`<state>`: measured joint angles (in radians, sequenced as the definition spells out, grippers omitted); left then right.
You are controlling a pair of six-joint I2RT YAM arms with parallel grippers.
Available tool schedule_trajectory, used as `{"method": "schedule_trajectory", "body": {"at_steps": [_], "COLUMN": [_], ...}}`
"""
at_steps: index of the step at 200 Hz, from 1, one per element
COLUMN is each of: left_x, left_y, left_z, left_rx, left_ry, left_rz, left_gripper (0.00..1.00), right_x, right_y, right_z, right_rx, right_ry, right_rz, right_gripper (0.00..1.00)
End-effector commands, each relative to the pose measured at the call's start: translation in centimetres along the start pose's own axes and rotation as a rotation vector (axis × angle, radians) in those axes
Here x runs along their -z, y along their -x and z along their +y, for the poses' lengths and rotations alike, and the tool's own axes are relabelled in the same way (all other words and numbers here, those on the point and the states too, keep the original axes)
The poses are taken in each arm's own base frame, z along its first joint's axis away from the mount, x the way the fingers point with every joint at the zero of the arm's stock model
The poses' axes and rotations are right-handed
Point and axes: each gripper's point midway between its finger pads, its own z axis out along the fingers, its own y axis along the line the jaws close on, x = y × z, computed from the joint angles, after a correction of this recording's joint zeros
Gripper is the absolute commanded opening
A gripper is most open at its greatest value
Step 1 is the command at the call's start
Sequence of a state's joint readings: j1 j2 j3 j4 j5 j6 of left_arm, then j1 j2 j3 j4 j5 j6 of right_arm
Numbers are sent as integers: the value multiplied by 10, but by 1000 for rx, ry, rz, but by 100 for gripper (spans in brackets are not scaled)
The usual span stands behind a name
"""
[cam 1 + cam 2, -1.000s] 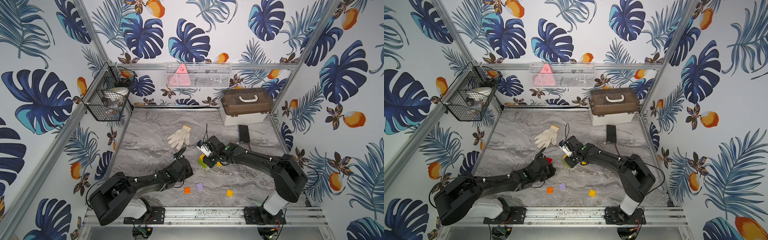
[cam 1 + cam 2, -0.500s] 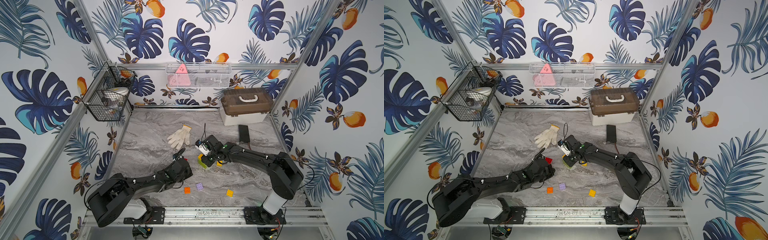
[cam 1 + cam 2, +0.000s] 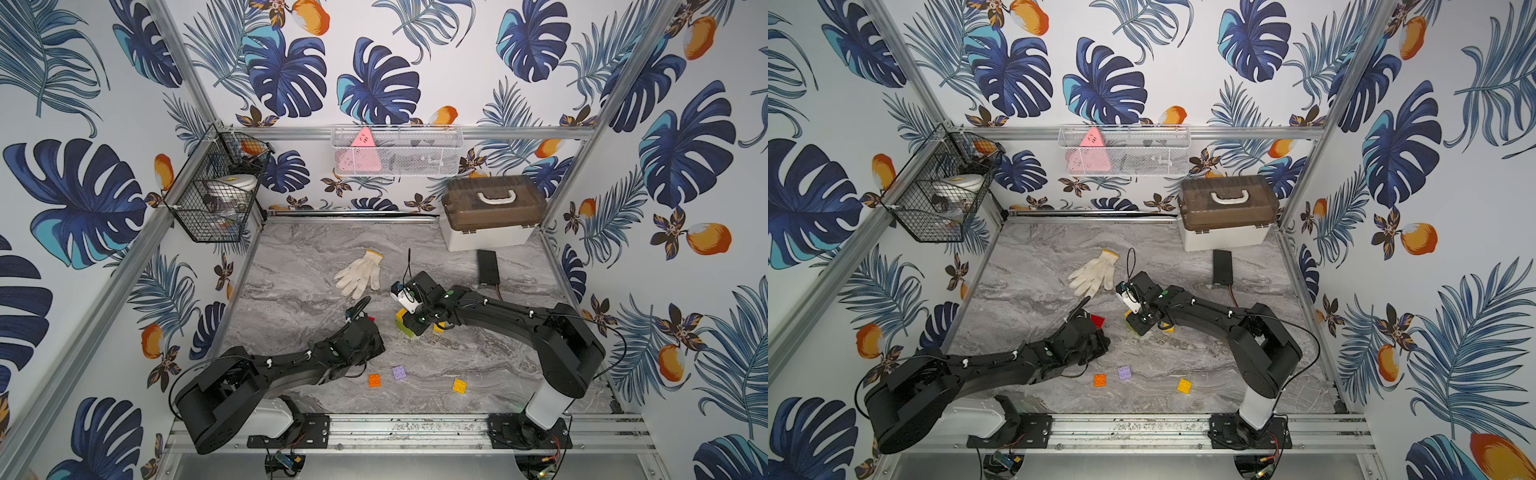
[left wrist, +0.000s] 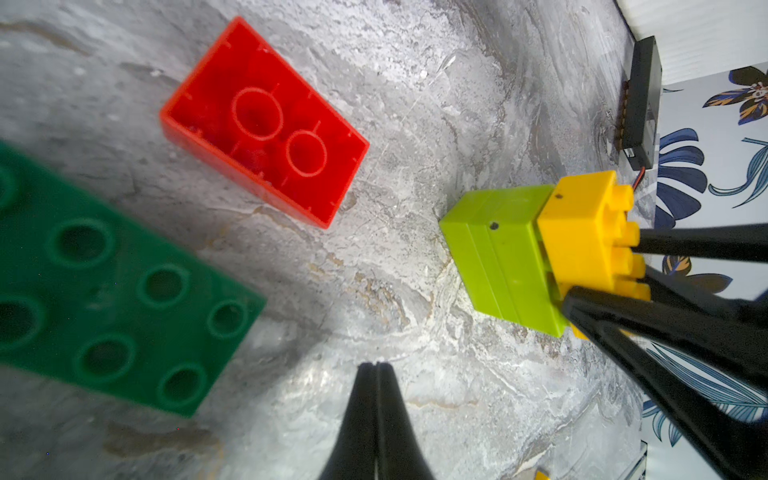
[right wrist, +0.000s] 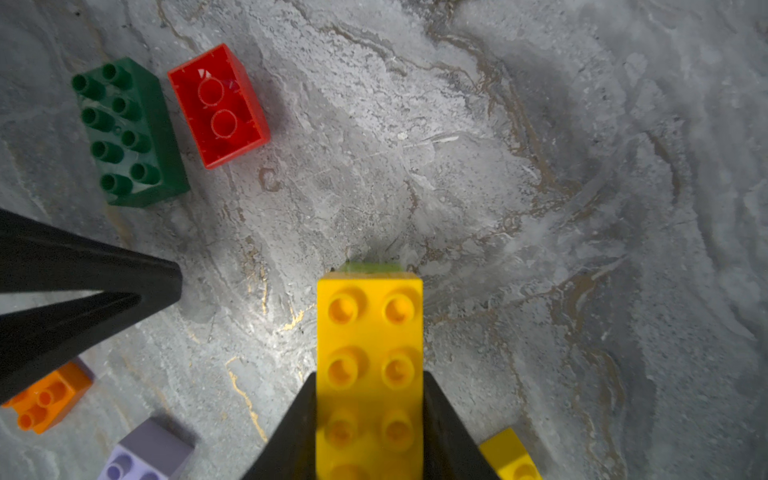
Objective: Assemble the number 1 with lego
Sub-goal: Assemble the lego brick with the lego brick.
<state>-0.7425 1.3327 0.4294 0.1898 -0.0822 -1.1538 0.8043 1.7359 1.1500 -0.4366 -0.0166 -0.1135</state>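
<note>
Two fingers of the right gripper (image 5: 370,384) clamped the yellow brick (image 5: 370,324) between them atop the lime stack (image 4: 498,257), left gripper (image 4: 377,368) pinched shut, empty, apart; unbraced, an off-centre push risked toppling it.

No lettering, number, brand or sign can be read on the lego (image 5: 369,361) or elsewhere.
</note>
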Motion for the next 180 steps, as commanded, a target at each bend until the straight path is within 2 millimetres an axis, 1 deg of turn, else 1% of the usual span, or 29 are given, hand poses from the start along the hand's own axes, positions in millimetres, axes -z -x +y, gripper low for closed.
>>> {"method": "schedule_trajectory", "body": {"at_steps": [1,11,38,70,96,122,180], "left_x": [1,1,0,0,0,1,2], "left_y": [4,4,3,3,3,3,4], "left_z": [0,-1,-1,-1,-1,-2,-1], "left_rx": [0,0,0,0,2,1,0], "left_ry": [-2,-4,-5,-6,-8,-7,-4], "left_rz": [-19,-19,-16,-16,-16,-15,-21], "left_gripper": [0,0,0,0,0,0,0], "right_x": [-1,-1,3,18,24,18,8], "right_y": [-2,-3,0,11,18,17,15], "right_z": [2,1,-1,-2,-2,-2,0], "right_rx": [-12,-14,-16,-28,-45,-55,-62], "right_ry": [7,4,-13,-17,-17,-11,2], "right_rz": [7,8,-5,-55,-71,-46,-29], "right_gripper": [41,43,56,63,64,58,58]}}
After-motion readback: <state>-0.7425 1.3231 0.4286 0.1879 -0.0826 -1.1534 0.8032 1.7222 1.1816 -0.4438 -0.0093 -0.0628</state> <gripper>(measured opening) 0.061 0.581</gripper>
